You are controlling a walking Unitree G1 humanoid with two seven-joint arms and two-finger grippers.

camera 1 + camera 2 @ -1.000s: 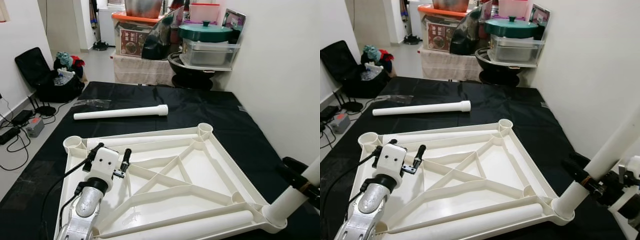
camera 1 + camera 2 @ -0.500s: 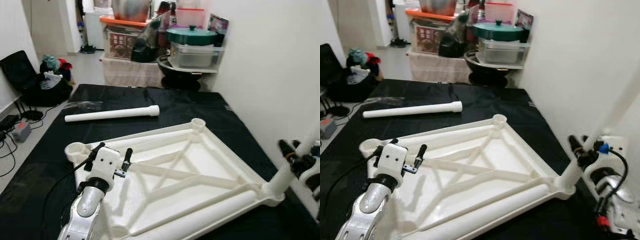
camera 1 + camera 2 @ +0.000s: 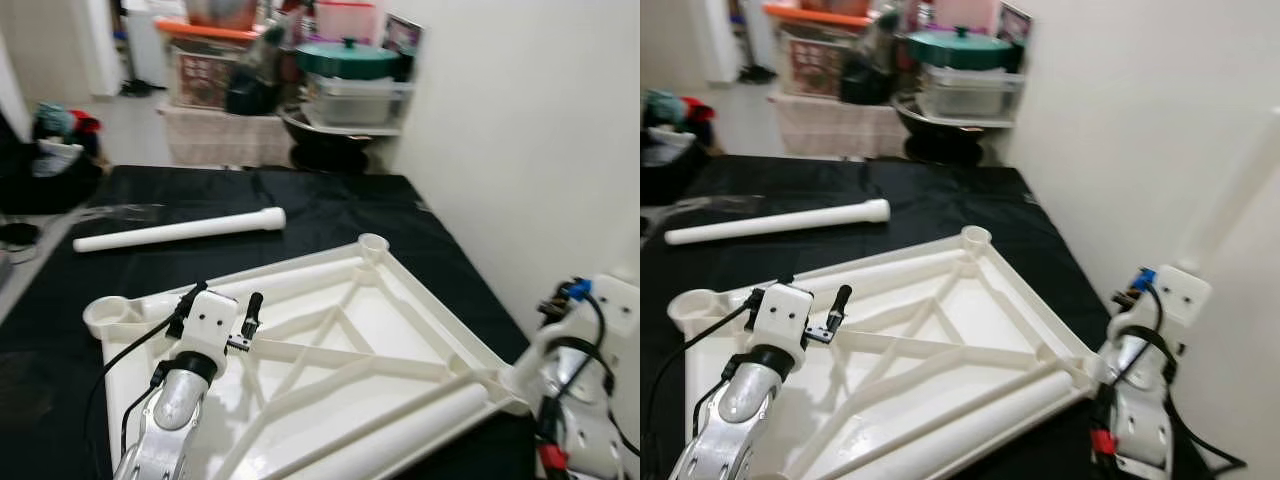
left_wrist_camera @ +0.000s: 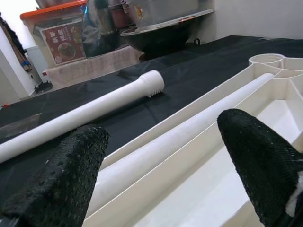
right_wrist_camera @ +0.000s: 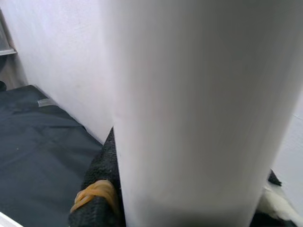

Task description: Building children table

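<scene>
Black cloth covers a work table in a small room with white walls, and on it lies the white plastic tabletop (image 3: 330, 345), upside down, ribs and corner sockets facing up, filling the lower middle of the frame. At its lower right corner one white leg (image 3: 1230, 200) stands in a socket and rises steeply toward the upper right of the frame, along the wall. The right hand (image 3: 560, 305) is closed round this leg near its foot; the right wrist view shows the tube pinched between black padded fingers (image 5: 97, 187). Two more legs lie loose inside the tray, one along its far rim (image 4: 189, 137) and one along its near rim (image 3: 400, 435). A fourth leg (image 3: 180, 230) rests on the cloth in the upper left, well apart from the tabletop.

Above the left part of the tray hovers the left hand (image 3: 215, 315), its fingers spread wide and empty.

My guess is that the legs are light, stiff and smooth, so apt to slip when twisted; a grip low down near the socket end gives the best control for pushing one home. Beyond the cloth, storage boxes (image 3: 220, 75) and pots (image 3: 350, 60) crowd the top of the frame.
</scene>
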